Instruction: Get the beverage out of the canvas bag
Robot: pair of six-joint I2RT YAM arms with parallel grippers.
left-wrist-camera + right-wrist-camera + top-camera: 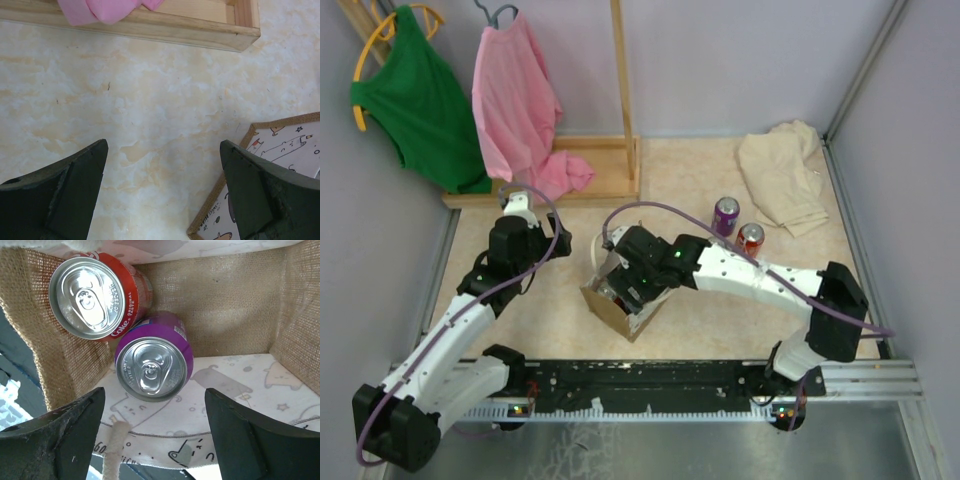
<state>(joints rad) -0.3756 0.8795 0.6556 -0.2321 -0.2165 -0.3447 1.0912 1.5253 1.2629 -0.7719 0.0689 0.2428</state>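
Observation:
The tan canvas bag [620, 305] stands at the table's middle, mostly under my right arm. In the right wrist view I look down into the bag [235, 295]. A red Coke can [95, 295] and a purple can [152, 362] stand upright inside it, side by side. My right gripper [155, 427] is open above the bag's mouth, just short of the purple can, holding nothing. My left gripper [162, 192] is open and empty over bare table left of the bag, whose printed side [280, 165] shows at the right.
A purple can [726, 213] and a red can [751, 238] stand on the table right of the bag. A beige cloth [785, 175] lies at the back right. A wooden rack base [560, 185] with a pink shirt [515, 105] and green shirt [415, 95] stands at the back left.

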